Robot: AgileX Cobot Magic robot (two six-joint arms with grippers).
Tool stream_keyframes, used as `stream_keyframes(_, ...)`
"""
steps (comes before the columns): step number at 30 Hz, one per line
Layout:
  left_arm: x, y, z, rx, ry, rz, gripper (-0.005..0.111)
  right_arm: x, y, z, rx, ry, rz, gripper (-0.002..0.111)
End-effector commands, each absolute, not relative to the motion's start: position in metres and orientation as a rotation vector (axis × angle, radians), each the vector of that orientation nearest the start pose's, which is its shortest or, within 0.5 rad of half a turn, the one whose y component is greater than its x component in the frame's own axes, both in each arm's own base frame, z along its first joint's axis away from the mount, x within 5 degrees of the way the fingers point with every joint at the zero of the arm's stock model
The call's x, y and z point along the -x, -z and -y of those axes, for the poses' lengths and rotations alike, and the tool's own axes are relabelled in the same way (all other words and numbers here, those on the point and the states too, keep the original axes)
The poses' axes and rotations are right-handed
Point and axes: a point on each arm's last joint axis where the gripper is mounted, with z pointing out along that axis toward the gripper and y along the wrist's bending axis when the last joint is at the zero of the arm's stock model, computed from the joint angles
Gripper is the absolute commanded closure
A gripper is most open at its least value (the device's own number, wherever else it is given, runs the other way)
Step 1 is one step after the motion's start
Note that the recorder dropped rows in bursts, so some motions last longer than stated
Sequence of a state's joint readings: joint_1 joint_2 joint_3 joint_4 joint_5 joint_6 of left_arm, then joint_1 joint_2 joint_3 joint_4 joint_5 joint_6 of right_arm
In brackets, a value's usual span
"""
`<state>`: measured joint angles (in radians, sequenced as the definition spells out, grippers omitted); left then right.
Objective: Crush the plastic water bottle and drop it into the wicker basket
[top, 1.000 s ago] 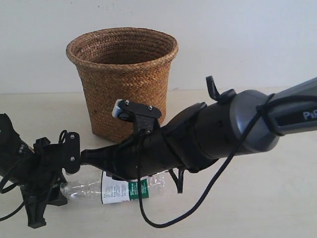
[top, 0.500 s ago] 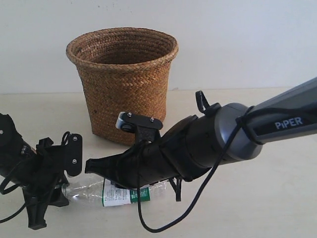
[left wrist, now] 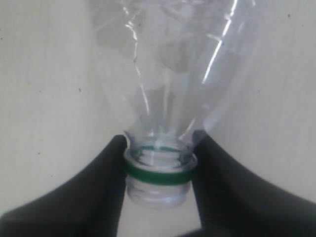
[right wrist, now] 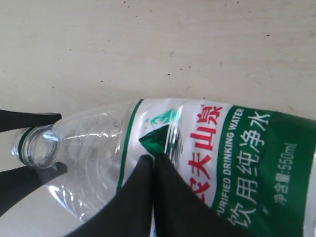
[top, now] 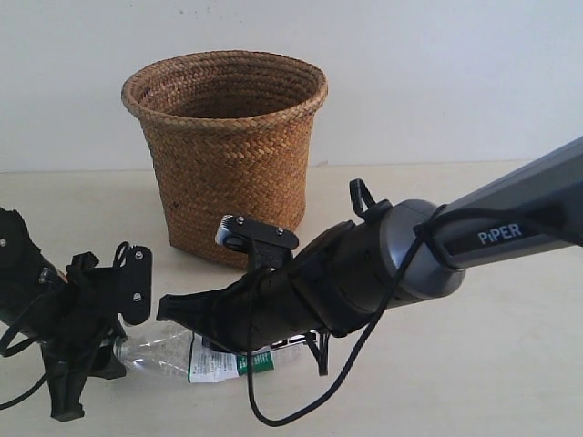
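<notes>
The plastic water bottle (top: 214, 362) lies on its side on the table, in front of the wicker basket (top: 228, 155). Its mouth (right wrist: 35, 146) is open, with only a green ring (left wrist: 158, 174) around the neck. My left gripper (left wrist: 159, 148) is shut on that neck, one finger on each side, low at the left in the exterior view (top: 111, 350). My right gripper (right wrist: 154, 160) is shut, its two fingers pressed together, with their tips against the white-and-green label (right wrist: 222, 163). From outside, the right gripper (top: 178, 309) leans down over the bottle and hides its middle.
The beige table (top: 474, 364) runs back to a white wall. The right arm's grey body (top: 410, 255) and its loose black cable (top: 301, 414) hang low over the table in front of the basket.
The right arm has sunk lower onto the bottle, covering more of it. The bottle's visible part looks flatter. The left gripper has hardly moved.
</notes>
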<state>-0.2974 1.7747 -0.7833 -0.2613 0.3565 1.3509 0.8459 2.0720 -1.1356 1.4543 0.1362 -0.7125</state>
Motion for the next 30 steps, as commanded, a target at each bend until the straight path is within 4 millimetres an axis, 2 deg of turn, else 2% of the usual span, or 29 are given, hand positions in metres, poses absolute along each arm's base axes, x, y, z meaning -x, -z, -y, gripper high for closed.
stream_keyframes(1, -0.278, -0.123, 0.098, -1.848, -0.049, -2.122, 0.103, -0.252, -0.07, -0.311, 0.223, -0.773, -2.748, 0.108)
stream_keyframes(7, -0.278, -0.123, 0.099, -1.85, -0.048, -2.12, 0.103, -0.254, -0.076, -0.31, 0.229, -0.769, -2.722, 0.108)
stream_keyframes(8, -0.278, -0.123, 0.099, -1.849, -0.049, -2.119, 0.103, -0.257, -0.091, -0.31, 0.226, -0.773, -2.674, 0.108)
stream_keyframes(9, -0.278, -0.123, 0.099, -1.849, -0.049, -2.119, 0.103, -0.258, -0.096, -0.31, 0.238, -0.772, -2.655, 0.108)
stream_keyframes(10, -0.278, -0.123, 0.099, -1.849, -0.049, -2.119, 0.103, -0.259, -0.119, -0.308, 0.23, -0.78, -2.587, 0.108)
stream_keyframes(13, -0.278, -0.123, 0.099, -1.849, -0.049, -2.119, 0.103, -0.26, -0.147, -0.298, 0.199, -0.747, -2.488, 0.108)
stream_keyframes(16, -0.278, -0.123, 0.099, -1.849, -0.049, -2.119, 0.103, -0.252, -0.197, -0.276, 0.234, -0.703, -2.322, 0.108)
stream_keyframes(20, -0.278, -0.123, 0.099, -1.838, -0.047, -2.129, 0.103, -0.24, -0.245, -0.258, 0.259, -0.713, -2.174, 0.108)
stream_keyframes(22, -0.278, -0.123, 0.099, -1.838, -0.043, -2.133, 0.103, -0.23, -0.282, -0.228, 0.245, -0.6, -2.009, 0.108)
stream_keyframes(24, -0.278, -0.123, 0.099, -1.836, -0.046, -2.131, 0.103, -0.219, -0.305, -0.207, 0.279, -0.519, -1.901, 0.108)
stream_keyframes(28, -0.278, -0.123, 0.099, -1.835, -0.047, -2.13, 0.103, -0.2, -0.318, -0.181, 0.412, -0.386, -1.797, 0.108)
stream_keyframes(30, -0.279, -0.123, 0.099, -1.829, -0.055, -2.125, 0.103, -0.194, -0.321, -0.174, 0.407, -0.391, -1.785, 0.108)
